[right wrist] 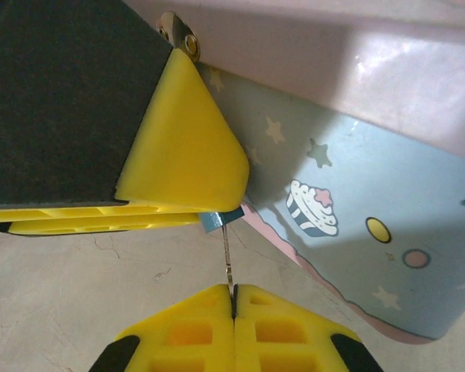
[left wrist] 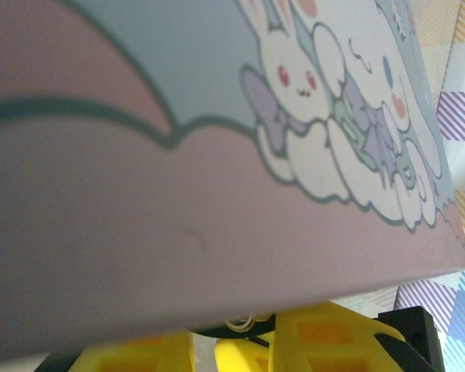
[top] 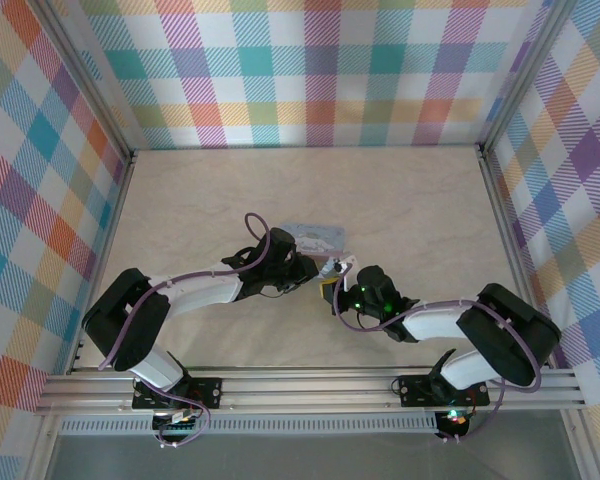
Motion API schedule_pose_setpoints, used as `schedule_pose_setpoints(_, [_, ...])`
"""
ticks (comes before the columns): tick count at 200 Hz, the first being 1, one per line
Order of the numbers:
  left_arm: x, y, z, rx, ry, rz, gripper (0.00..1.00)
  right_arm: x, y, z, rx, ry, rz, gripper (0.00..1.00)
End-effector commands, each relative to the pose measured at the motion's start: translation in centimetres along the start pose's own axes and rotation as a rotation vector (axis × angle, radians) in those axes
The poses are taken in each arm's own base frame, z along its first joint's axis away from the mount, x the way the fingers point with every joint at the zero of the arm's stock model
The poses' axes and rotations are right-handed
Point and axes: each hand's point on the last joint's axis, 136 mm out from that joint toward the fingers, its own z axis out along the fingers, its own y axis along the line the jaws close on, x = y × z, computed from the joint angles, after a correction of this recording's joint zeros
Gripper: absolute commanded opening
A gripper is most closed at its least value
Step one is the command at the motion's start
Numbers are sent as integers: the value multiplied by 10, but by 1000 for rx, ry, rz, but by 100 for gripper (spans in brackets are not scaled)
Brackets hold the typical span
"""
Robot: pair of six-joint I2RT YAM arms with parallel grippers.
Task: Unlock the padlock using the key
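Note:
The tiny bluish padlock (right wrist: 220,220) pokes out from between the yellow fingers (right wrist: 182,147) of my left gripper (top: 314,270), which is shut on it. The key (right wrist: 228,260), a thin metal blade, runs straight up from my right gripper (right wrist: 233,298) into the underside of the padlock. The right gripper is shut on the key's head, its two yellow fingertips pressed together. In the top view the right gripper (top: 338,291) meets the left one just in front of the tin. In the left wrist view most of the padlock is hidden below the tin's edge.
A pale blue and pink tin (top: 315,238) with white cartoon rabbits (left wrist: 294,77) lies right behind both grippers, almost touching them. The beige table (top: 410,200) stretches to the plaid walls on three sides. Purple cables run along both arms.

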Motion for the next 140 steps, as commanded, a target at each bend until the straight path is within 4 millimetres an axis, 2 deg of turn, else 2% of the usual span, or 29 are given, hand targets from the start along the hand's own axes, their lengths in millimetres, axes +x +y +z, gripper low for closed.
schedule_pose_setpoints(1, [25, -23, 1, 70, 98, 14, 13, -55, 21, 1, -77, -170, -17, 0])
schedule_pose_setpoints(140, [28, -15, 0, 22, 110, 61, 12, -67, 10, -4, -97, -191, -1, 0])
